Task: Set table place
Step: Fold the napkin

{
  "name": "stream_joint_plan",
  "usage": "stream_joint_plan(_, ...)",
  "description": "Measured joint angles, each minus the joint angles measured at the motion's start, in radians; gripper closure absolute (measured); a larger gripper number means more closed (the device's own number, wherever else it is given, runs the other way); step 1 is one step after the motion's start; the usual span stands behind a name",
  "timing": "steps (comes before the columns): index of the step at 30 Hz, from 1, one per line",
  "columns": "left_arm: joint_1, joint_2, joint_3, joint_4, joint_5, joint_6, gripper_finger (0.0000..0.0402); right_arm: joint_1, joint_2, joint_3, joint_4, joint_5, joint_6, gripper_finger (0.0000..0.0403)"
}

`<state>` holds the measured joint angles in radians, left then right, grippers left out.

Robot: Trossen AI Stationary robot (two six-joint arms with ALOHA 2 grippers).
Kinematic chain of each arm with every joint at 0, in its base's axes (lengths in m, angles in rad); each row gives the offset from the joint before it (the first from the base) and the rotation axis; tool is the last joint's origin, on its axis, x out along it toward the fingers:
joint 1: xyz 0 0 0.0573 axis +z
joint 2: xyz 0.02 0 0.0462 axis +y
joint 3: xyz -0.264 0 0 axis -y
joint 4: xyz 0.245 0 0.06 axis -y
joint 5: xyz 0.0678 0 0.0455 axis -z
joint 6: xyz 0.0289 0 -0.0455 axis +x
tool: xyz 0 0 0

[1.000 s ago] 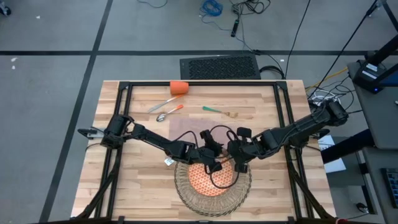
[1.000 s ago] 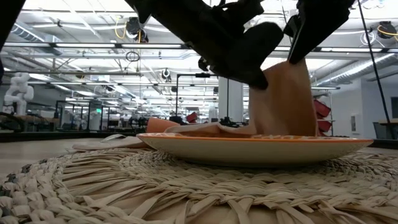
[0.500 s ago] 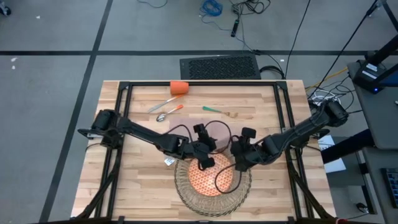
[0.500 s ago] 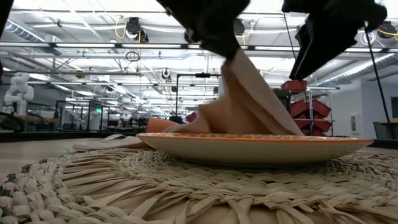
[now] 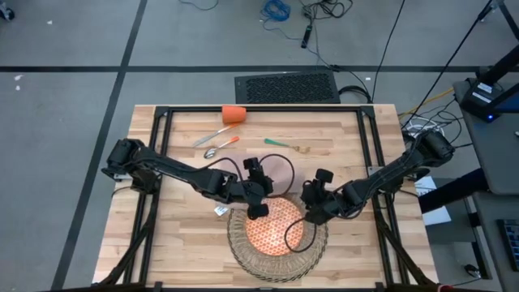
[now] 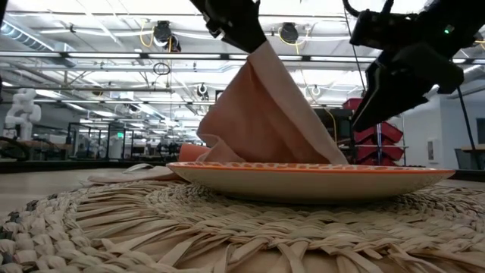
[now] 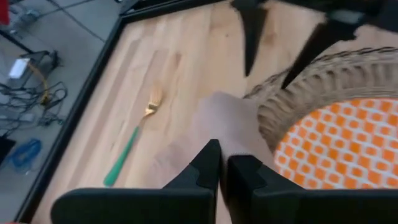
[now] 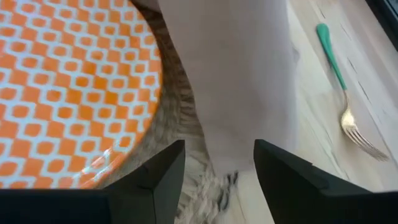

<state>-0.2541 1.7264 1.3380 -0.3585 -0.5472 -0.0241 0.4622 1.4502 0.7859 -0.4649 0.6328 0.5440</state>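
A beige napkin [image 6: 265, 121] rises in a peak behind the orange-patterned plate [image 6: 311, 178], which sits on the woven placemat [image 6: 151, 227]. My left gripper [image 5: 259, 209] is shut on the napkin's top, above the plate's far left rim. Just right of the cloth, over the placemat's far right edge, my right gripper [image 8: 217, 167] is open, its fingers clear of the napkin [image 8: 230, 81]. The green-handled fork [image 5: 285, 144], the spoon [image 5: 220, 148], the knife [image 5: 215, 135] and the orange cup [image 5: 233, 114] lie on the table farther back. My left gripper pinches the napkin's raised top [image 6: 256, 47] between its two shut fingers, slanting down from the table's left. The cloth hangs below the fingers and spreads wide. Its lower part [image 7: 186, 155] lies on the table beyond the placemat's far edge.
Black cables loop from both wrists over the plate [image 5: 274, 231] and the napkin. The table's black frame [image 5: 158, 146] runs along the left, right and far sides. Bare wood [image 5: 182, 235] lies left of the placemat [image 5: 243, 259], and more lies to its right.
My right gripper has opened and let go of the napkin, then sunk toward the placemat's far right edge. My left gripper has risen and gone toward the table's left with the cloth. The napkin now hangs from that one point as a peak.
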Motion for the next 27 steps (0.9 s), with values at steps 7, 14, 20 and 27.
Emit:
stream_joint_plan(7, -0.023, -0.001, 0.0, 0.002, 0.024, 0.003, 0.0401, -0.042, 0.0, -0.041, 0.062, 0.047, -0.03, 0.0224)
stream_joint_plan(14, -0.03, -0.001, 0.0, 0.004, 0.024, 0.004, 0.0401, -0.097, 0.0, -0.049, 0.184, -0.01, -0.136, 0.0225)
stream_joint_plan(20, -0.033, -0.001, 0.0, 0.004, 0.043, 0.005, 0.0401, -0.147, 0.0, -0.049, 0.21, -0.039, -0.174, 0.0225)
stream_joint_plan(27, -0.04, -0.001, 0.0, 0.005, 0.046, 0.013, 0.0401, -0.19, 0.01, -0.049, 0.221, -0.106, -0.213, 0.0225)
